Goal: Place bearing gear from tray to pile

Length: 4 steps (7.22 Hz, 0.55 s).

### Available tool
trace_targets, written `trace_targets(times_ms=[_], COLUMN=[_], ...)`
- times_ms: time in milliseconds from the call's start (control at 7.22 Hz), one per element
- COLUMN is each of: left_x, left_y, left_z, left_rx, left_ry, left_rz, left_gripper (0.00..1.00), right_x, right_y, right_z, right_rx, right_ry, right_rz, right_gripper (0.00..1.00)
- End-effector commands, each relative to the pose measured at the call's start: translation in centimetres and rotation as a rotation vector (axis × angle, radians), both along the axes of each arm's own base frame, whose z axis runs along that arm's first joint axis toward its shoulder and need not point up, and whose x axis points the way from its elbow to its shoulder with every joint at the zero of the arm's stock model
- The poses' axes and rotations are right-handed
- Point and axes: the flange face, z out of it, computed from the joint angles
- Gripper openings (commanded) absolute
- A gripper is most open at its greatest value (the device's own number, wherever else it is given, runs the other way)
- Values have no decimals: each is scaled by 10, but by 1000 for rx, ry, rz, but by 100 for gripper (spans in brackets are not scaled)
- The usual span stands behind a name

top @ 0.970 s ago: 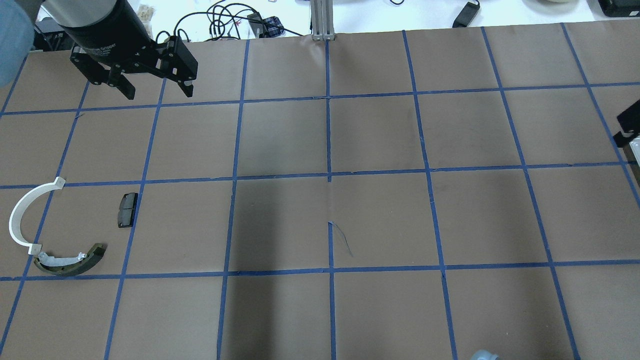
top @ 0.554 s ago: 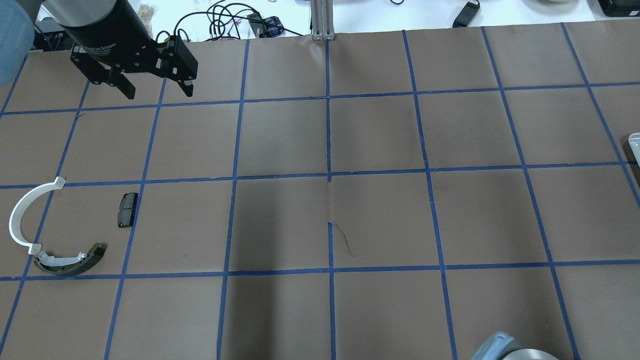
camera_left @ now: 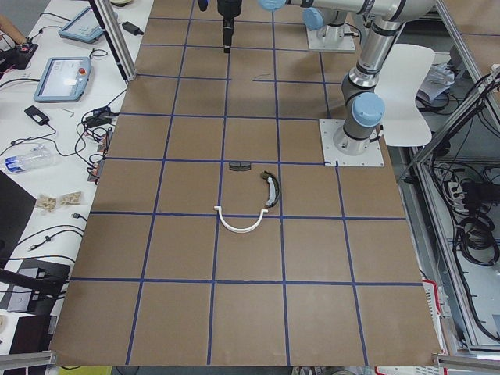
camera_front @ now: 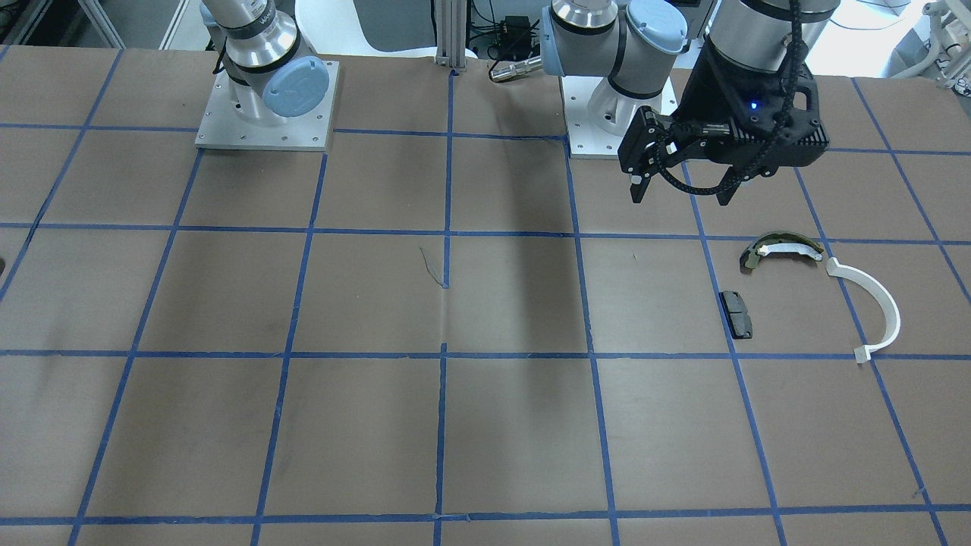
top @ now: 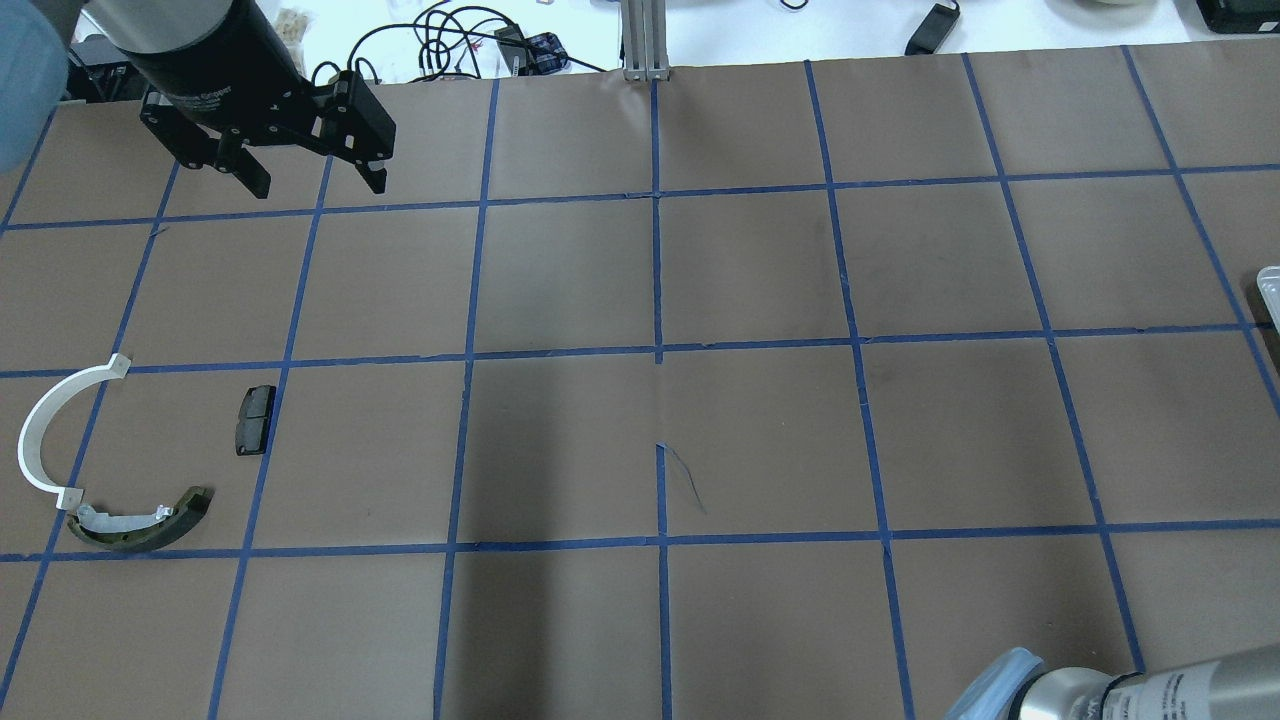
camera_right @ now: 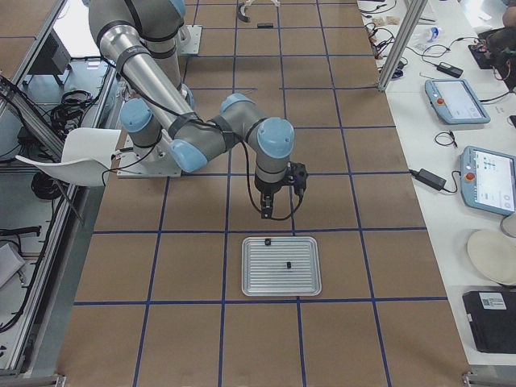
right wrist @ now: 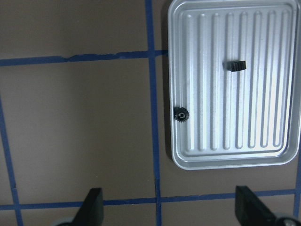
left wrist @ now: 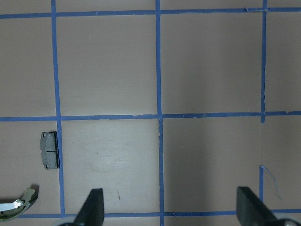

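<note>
Right gripper (right wrist: 169, 190) hangs wide open, empty, near the tray (right wrist: 225, 164).

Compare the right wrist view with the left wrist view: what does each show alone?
Only the right wrist view: the tray with a gear by its rim and a second gear nearer the middle. Only the left wrist view: the pad and one end of the shoe. Both: the taped table and an open gripper, the right gripper in one, the left gripper in the other.
</note>
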Motion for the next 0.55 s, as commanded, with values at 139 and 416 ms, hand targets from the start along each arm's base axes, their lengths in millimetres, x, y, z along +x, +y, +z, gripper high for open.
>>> trace_targets(times_ms=[139, 416], left_x=[0, 0], left_y=[0, 0], left_z=[-1, 0], left_rx=[1, -2], left_ry=[0, 2], left_rz=[1, 1], left_gripper=[100, 100], right_x=[-76, -83], right_y=[-36, -42], right_z=[-64, -90], right_rx=[35, 33], right_ry=[-34, -25], right_rz=[-110, -228], right_gripper=[100, 100])
